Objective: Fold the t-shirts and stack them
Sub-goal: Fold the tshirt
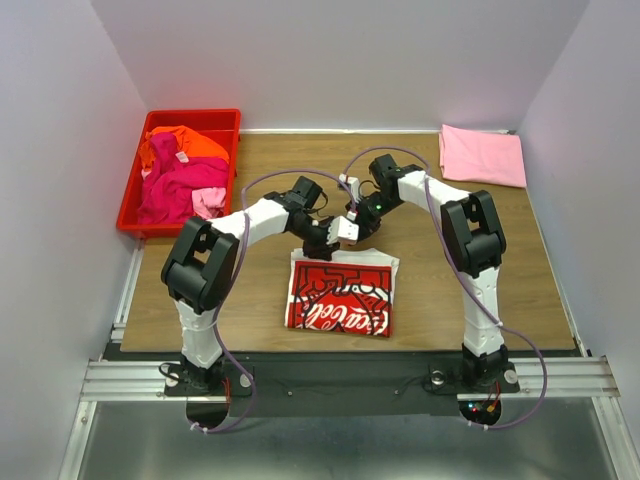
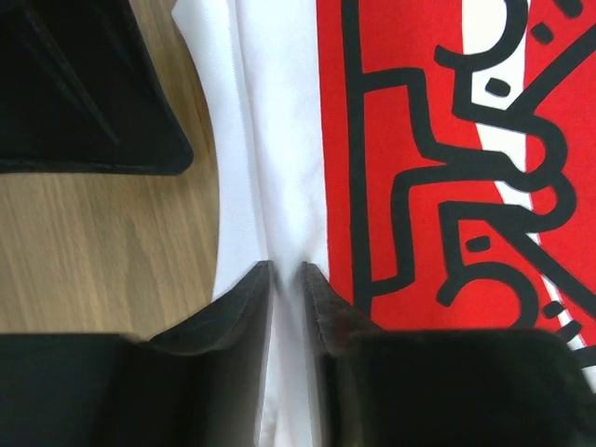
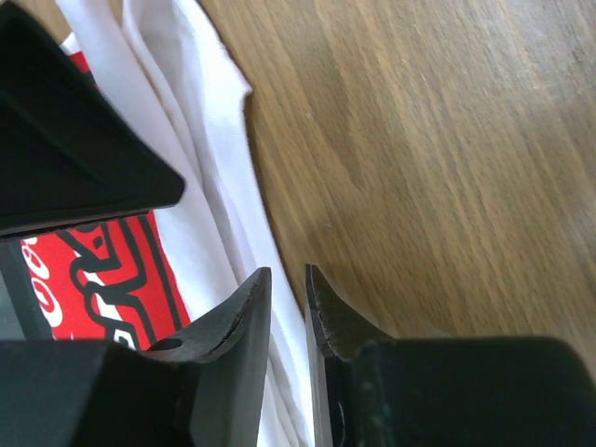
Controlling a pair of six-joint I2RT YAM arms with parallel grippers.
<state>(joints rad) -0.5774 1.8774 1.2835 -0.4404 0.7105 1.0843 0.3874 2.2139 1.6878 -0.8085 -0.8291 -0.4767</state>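
I see my left gripper (image 2: 287, 279) and right gripper (image 3: 287, 279) side by side at the far edge of the folded white tee (image 1: 340, 295), which lies near-centre on the table (image 1: 540, 270), each nipped to a narrow slit with white cloth pinched between.

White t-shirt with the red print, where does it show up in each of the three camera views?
Top external: the white t-shirt lies mid-table, toward the near edge.
Left wrist: white t-shirt fills the centre and right, running into the left gripper.
Right wrist: white t-shirt is on the left, running down to the right gripper.
Shared landmark: its red print with black lines.
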